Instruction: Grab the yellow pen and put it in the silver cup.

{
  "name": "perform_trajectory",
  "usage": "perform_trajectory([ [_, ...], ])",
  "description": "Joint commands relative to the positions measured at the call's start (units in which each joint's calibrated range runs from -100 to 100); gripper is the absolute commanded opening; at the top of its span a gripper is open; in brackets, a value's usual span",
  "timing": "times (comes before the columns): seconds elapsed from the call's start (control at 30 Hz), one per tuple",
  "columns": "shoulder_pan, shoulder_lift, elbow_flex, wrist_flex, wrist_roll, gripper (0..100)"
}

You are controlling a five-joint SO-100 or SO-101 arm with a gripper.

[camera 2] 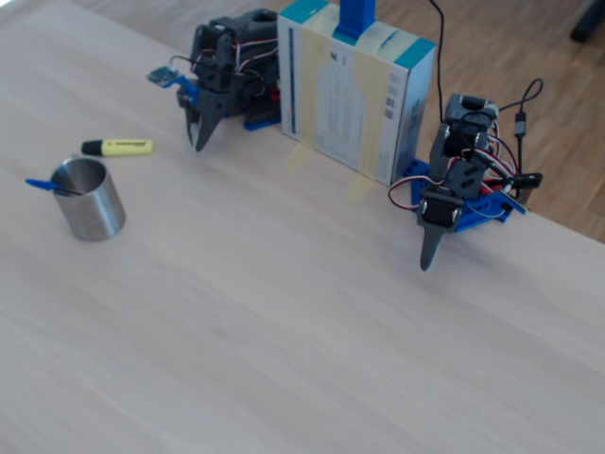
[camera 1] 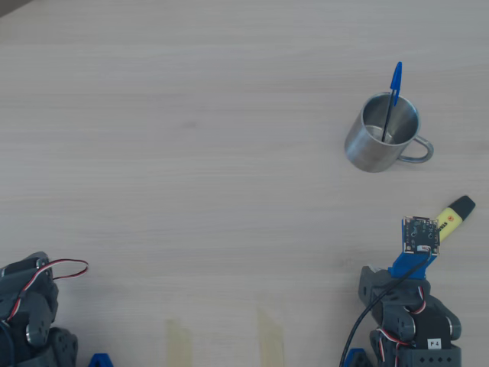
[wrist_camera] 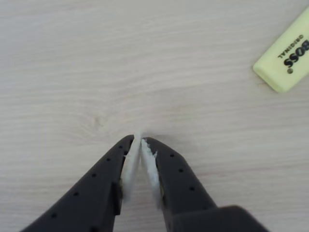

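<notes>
Nothing of the task is done yet: the yellow highlighter (camera 1: pixel 452 217) lies flat on the pale wood-grain surface (camera 1: pixel 191 153), near the stainless-steel mug (camera 1: pixel 382 134) but apart from it, and ungrasped. Every step is left: reach, grip, lift, carry, drop. The jaws (wrist_camera: pixel 140 141) hang pressed together and empty, the highlighter off to their upper right in the wrist view. The marker is chunky, matte, black-capped; the mug is shiny, cylindrical, loop-handled, already holding a thin blue-capped ballpoint (camera 1: pixel 393 95).
</notes>
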Motion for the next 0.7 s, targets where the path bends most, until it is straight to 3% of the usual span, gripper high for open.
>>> perform_trajectory([
  [0.0, 0.3, 0.1, 0.5, 1.4, 1.2, 2],
  [0.67, 0.3, 0.4, 0.5, 1.3, 0.9, 2],
])
